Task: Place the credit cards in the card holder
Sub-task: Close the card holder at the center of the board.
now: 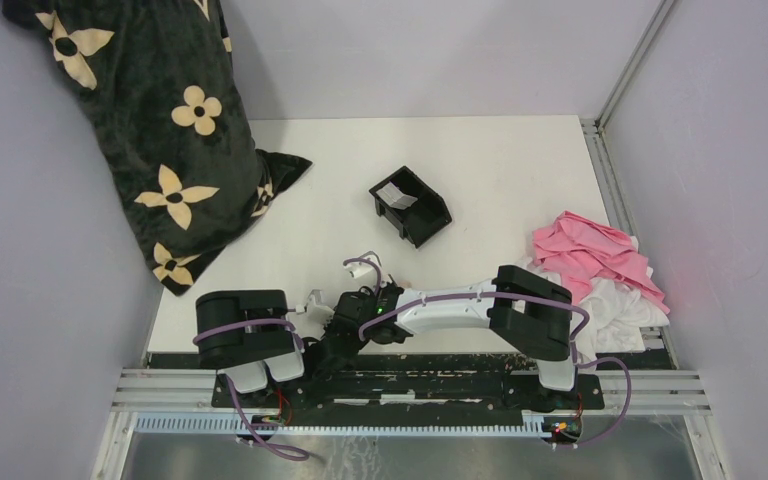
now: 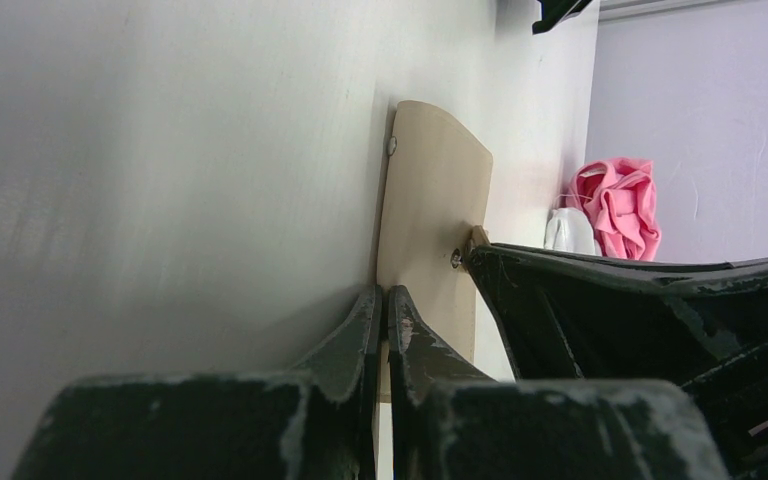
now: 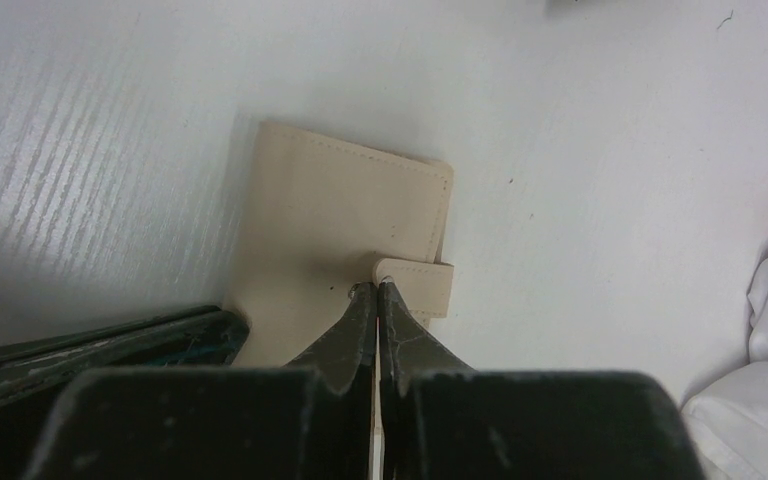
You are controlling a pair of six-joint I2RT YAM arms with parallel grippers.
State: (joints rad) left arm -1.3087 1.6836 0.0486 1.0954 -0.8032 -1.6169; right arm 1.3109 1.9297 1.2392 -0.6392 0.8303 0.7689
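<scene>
Step in hand: opening tan leather-like folding card holder point(image 3: 330, 210), which lay at near edge of white table point(image 1: 520, 170). left gripper point(image 2: 382, 295) clenched on its cover edge; right gripper point(image 3: 376, 288) pinched shut on snap tab point(image 3: 422, 285). Pale grey-white plastic card point(image 1: 397, 194) waited in black plastic tray point(image 1: 432, 216), well apart. Next move likely called for peeling tab free, then unfolding cover.

The left arm point(image 1: 245, 328) and the right arm point(image 1: 532, 310) are each built of blocky black housings with rounded corners. A white link point(image 1: 448, 308) is seen on the right one, and pale grey bases point(image 1: 260, 376) are fitted below both. Thin purple cables point(image 1: 440, 294) are run along both arms, one ending in a small white plug point(image 1: 360, 267), and a green light point(image 1: 377, 310) is lit near the right wrist. The left fingers point(image 2: 345, 345) and the right fingers point(image 3: 352, 335) are moulded in black, tapered to narrow tips, and scuffed pale along their edges.
</scene>
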